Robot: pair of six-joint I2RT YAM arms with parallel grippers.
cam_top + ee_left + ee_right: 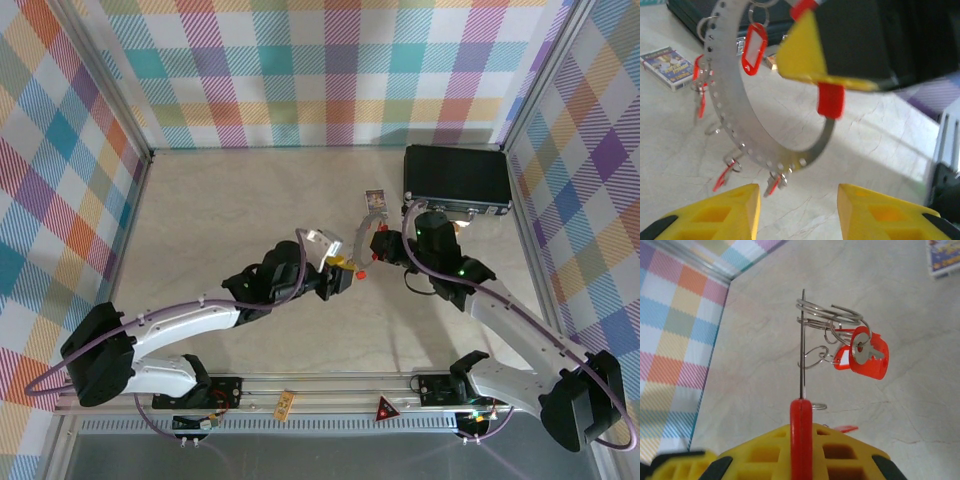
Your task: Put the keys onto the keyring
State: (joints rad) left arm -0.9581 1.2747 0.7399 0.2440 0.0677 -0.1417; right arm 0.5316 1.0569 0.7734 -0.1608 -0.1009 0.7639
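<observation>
Right tool [801, 427] clamps keyring [745, 125]; left tool [797, 192] parted, apparently empty. Hold it steady; thread next beside hung keys [754, 49], at free hole.

You see a silver-grey keyring [735, 120] dotted with holes, with a red section; the keys [754, 48] on it are red with white centres. Under the keyring the table [880, 145] is cream marble, behind it pastel plaid walls [340, 70]

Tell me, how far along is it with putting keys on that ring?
Several keys already hang from the keyring. The right gripper is clamped on it; the left gripper is open and empty. I can't tell whether loose keys remain.
</observation>
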